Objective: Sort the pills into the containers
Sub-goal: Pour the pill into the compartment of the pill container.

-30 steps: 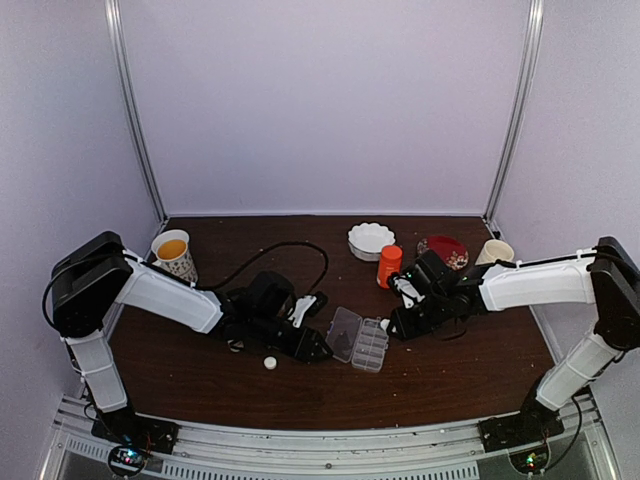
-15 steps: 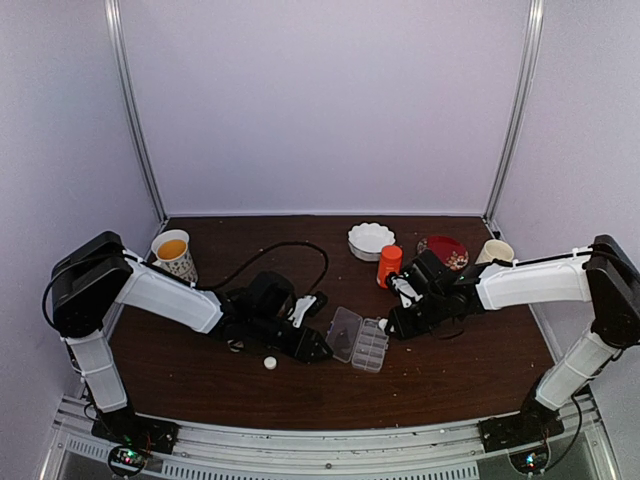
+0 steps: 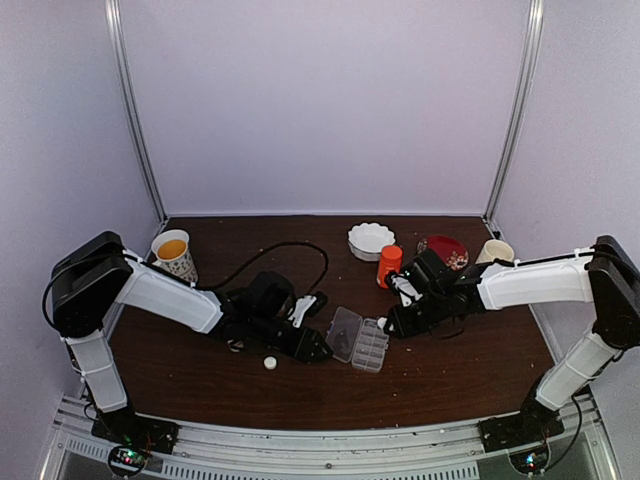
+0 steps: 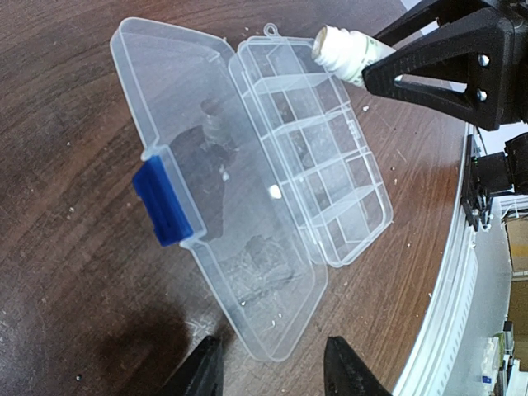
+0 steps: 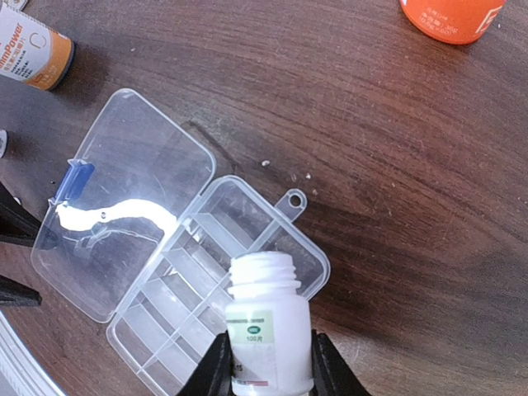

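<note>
The clear pill box (image 3: pixel 371 346) lies open, its lid (image 4: pixel 206 198) with a blue latch flat beside the cells (image 4: pixel 318 177). One tiny pale pill (image 4: pixel 275 191) lies in a middle cell; a few pale specks lie in the lid. My right gripper (image 5: pixel 271 363) is shut on a small uncapped white bottle (image 5: pixel 268 330), tilted with its mouth over the cell row's end by the hanging tab. The bottle also shows in the left wrist view (image 4: pixel 342 51). My left gripper (image 4: pixel 272 371) is open and empty, its tips on either side of the lid's near corner.
An orange bottle (image 3: pixel 389 265), a white scalloped bowl (image 3: pixel 371 240), a red plate (image 3: pixel 446 250) and a beige cup (image 3: pixel 494 252) stand behind the box. A labelled bottle (image 5: pixel 29 51) is by the lid. A white cap (image 3: pixel 269 363) lies in front of the left arm. A paper cup (image 3: pixel 173 254) stands far left.
My right gripper has shifted slightly left with the white bottle, closer over the box's cells. The left arm and the box have not moved.
</note>
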`<state>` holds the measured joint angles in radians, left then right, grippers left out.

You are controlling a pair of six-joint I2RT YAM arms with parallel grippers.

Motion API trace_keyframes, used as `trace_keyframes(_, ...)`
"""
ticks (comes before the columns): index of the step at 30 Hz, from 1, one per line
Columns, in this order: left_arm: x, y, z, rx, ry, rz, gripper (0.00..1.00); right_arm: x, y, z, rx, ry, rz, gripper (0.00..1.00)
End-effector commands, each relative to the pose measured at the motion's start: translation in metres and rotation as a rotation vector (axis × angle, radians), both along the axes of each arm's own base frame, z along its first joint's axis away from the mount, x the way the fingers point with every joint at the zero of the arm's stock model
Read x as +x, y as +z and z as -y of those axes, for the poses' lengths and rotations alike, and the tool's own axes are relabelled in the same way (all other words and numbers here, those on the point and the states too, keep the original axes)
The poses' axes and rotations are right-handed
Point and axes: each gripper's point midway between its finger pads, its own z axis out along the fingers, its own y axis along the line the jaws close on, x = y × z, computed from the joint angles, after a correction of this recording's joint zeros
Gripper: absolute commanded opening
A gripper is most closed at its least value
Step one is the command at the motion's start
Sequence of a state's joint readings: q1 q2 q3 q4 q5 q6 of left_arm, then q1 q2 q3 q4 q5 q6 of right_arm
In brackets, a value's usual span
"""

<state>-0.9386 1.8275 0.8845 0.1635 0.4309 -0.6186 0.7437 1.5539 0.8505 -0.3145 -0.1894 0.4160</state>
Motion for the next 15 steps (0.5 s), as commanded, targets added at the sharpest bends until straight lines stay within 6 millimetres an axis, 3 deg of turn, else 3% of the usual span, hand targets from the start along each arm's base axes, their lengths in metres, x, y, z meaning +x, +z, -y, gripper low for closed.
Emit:
trace_keyframes(1, 0.004, 0.002, 0.005, -0.023, -0.002, 0.014, 0.45, 0.006, 0.008, 0.001, 0.015, -0.021, 0.025, 0.00)
trace_keyframes(5, 0.004, 0.002, 0.005, -0.021, -0.002, 0.013, 0.45, 0.005, 0.012, -0.005, 0.044, -0.001, 0.023, 0.00)
trace_keyframes(8, 0.004, 0.002, 0.004, -0.020, 0.000, 0.011, 0.45, 0.007, 0.009, 0.007, -0.035, -0.030, 0.022, 0.00)
trace_keyframes(12, 0.004, 0.001, 0.005, -0.020, -0.001, 0.011, 0.45, 0.006, 0.014, -0.002, 0.025, -0.006, 0.028, 0.00)
trace_keyframes(15, 0.004, 0.001, 0.005, -0.020, -0.001, 0.011, 0.45, 0.008, 0.007, 0.010, -0.069, -0.030, 0.011, 0.00)
